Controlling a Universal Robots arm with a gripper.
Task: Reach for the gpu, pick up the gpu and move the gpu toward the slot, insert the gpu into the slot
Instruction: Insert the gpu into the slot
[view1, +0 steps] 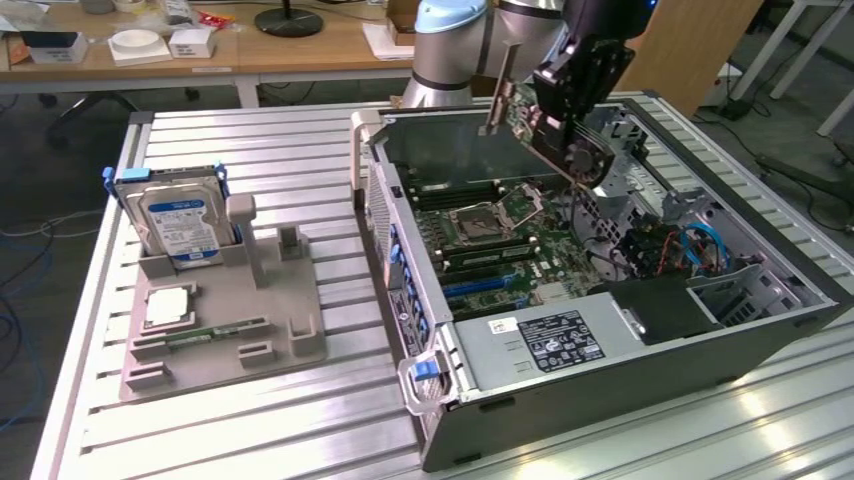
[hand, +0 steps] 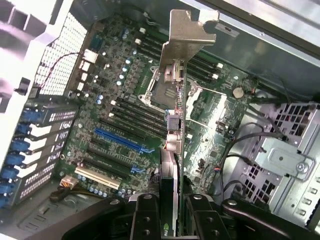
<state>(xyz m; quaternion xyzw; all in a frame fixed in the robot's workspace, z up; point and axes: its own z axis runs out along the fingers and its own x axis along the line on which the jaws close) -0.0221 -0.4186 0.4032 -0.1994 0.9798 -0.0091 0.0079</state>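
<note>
Two of three steps look done: the gripper (view1: 571, 105) is clamped on the gpu (view1: 554, 135), which hangs over the open computer case (view1: 641, 390), above the motherboard (hand: 110, 100) and clear of it. Insertion is not yet done, and the blue slot (hand: 122, 141) lies bare. The card is tilted, its long axis sloping down from the metal bracket (hand: 187, 35) end, at the exterior view's left, toward the right.
</note>
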